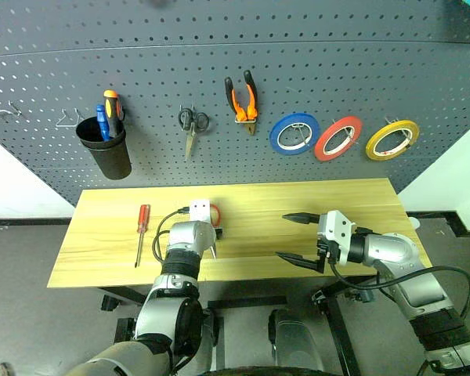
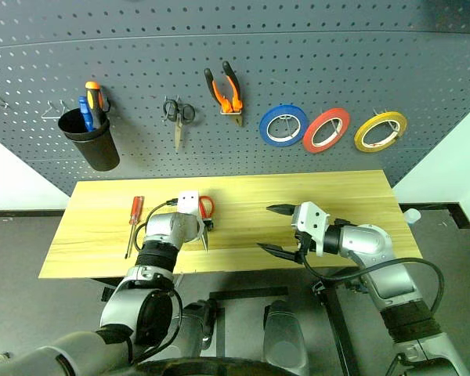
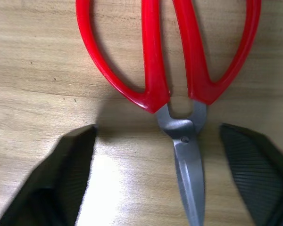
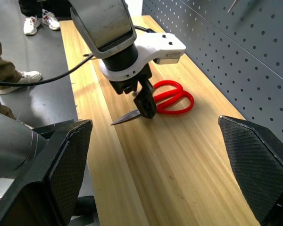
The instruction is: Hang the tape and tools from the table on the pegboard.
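Red-handled scissors (image 3: 153, 70) lie flat on the light wooden table (image 1: 337, 204), blades toward its front edge. My left gripper (image 3: 158, 134) points down over them, open, one finger on each side of the pivot without touching the steel. A slim red screwdriver (image 1: 142, 227) lies to the left of it. My right gripper (image 1: 284, 235) hovers open over the table's right half, holding nothing. On the pegboard (image 1: 337, 63) hang the orange-and-black pliers (image 1: 243, 98) and the yellow tape (image 1: 371, 146).
A black cup (image 1: 106, 153) holding blue and orange-topped screwdrivers hangs at the pegboard's left. Small dark grey scissors (image 1: 192, 125), a blue roll (image 1: 276, 137) and a red roll (image 1: 323, 147) hang there too. A person's shoes (image 4: 35, 21) stand on the floor beyond the table's far end.
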### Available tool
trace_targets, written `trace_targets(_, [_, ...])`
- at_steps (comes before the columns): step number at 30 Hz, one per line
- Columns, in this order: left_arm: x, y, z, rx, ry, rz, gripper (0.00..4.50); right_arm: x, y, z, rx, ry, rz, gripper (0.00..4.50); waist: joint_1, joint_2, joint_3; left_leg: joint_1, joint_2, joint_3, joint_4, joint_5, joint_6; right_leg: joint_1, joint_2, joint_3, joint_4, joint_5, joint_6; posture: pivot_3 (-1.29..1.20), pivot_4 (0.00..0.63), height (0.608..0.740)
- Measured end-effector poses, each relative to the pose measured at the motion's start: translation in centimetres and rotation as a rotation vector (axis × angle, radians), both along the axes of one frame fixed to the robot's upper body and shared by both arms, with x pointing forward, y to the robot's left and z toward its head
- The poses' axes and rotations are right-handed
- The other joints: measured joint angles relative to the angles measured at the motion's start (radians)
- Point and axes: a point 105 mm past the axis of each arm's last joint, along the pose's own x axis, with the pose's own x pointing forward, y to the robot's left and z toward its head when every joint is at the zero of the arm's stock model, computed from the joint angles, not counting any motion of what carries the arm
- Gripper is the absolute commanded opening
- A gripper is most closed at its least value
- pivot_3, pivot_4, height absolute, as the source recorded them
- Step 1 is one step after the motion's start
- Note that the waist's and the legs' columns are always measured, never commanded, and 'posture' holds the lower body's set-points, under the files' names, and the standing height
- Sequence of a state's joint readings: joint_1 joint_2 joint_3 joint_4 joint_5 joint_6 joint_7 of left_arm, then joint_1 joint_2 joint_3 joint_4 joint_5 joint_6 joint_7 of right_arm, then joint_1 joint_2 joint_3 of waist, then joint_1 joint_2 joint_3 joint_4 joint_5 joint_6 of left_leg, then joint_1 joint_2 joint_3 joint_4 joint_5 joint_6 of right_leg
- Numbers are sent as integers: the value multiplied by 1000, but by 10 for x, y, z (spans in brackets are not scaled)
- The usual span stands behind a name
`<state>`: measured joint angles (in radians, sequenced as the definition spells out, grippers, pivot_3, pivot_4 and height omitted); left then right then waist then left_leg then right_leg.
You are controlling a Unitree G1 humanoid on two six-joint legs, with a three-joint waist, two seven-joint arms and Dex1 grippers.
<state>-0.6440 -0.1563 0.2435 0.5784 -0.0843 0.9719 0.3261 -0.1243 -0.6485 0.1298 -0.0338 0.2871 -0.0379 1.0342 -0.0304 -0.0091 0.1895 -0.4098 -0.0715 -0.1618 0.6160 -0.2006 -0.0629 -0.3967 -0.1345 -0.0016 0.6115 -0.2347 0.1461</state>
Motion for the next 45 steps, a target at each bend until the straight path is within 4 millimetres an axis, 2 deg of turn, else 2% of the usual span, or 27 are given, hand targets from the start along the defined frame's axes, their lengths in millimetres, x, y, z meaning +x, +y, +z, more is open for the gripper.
trace_targets(6, [1, 1, 0, -9, -3, 31, 1074, 0, 0, 0, -4, -3, -2, 4500, -10, 0, 0, 0, 0, 0, -1, 2, 3, 0, 0, 0, 1, 1, 2, -108, 117, 740])
trace_targets(9, [1, 2, 0, -8, 0, 42, 255, 1, 1, 0, -3, -5, -2, 4500, -11, 0, 0, 1, 0, 0, 0, 2, 3, 0, 0, 0, 1, 1, 3, -106, 116, 740])
trace_targets(21, [2, -3, 3, -25, -10, 20, 258, 4, 7, 5, 21, -24, 8, 4500, -11, 0, 0, 1, 0, 0, 0, 2, 2, 0, 0, 1, 1, 2, 3, -103, 111, 740])
trace_targets(27, [12, -4, 28, 7, -183, -130, 258, 6, 13, 12, 69, -34, 14, 4500, -15, 1, -1, 1, 0, 0, -1, 3, 2, -1, 1, 2, 2, 2, 2, -105, 110, 740])
trace_targets(29, [12, 8, 34, 74, -239, -178, 258, 6, 15, 14, 95, -27, 20, 4500, -17, 1, -1, 1, 0, 0, -2, 3, 2, -1, 1, 3, 3, 2, 1, -105, 112, 740])
trace_targets(32, [6, 29, 32, 140, -277, -217, 258, 7, 18, 17, 139, -11, 22, 4500, -16, 1, -1, 2, 1, 0, -1, 3, 1, -1, 1, 3, 3, 3, 1, -105, 112, 740])
trace_targets(38, [-28, 57, 35, 129, -526, -434, 258, 12, 30, 32, 238, -14, 43, 4500, -11, 2, -2, 2, 1, 3, -3, 3, 1, -4, 1, 8, 3, 5, -5, -92, 109, 740])
trace_targets(41, [-40, 63, 45, 74, -674, -491, 258, 14, 37, 41, 281, -26, 62, 4500, -7, 3, -3, 1, 1, 4, -3, 3, -1, -4, 1, 8, 2, 4, -9, -79, 103, 740])
trace_targets(45, [-44, 70, 74, 52, -906, -491, 258, 15, 41, 51, 331, -37, 83, 4500, -5, 3, -4, 1, 1, 5, -3, 2, -2, -4, 1, 8, 1, 4, -9, -74, 97, 740])
